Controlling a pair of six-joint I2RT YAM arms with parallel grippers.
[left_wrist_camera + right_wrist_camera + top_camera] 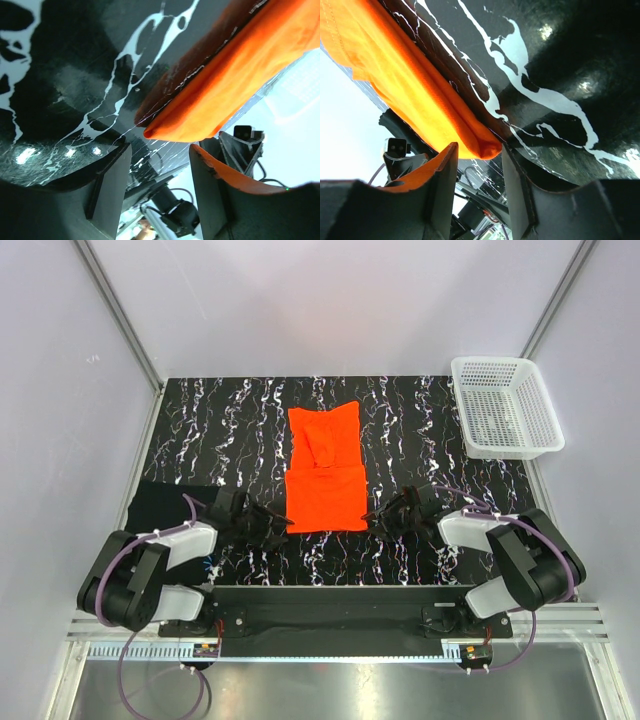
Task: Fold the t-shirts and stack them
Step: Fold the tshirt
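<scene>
The orange-red t-shirt [326, 472] lies flat on the marbled mat [420, 425], folded into a narrow strip with its sleeves tucked in. My left gripper [281, 525] is open at the shirt's near left corner [165, 131], which lies just ahead of the jaws. My right gripper [371, 516] is open at the near right corner [487, 146], which also lies just ahead of the jaws. A black folded t-shirt [160, 503] lies at the mat's left edge, partly under my left arm.
A white mesh basket [503, 405] stands at the back right, on the mat. White walls enclose the table on three sides. The arm bases sit on a black rail [340, 602] at the near edge.
</scene>
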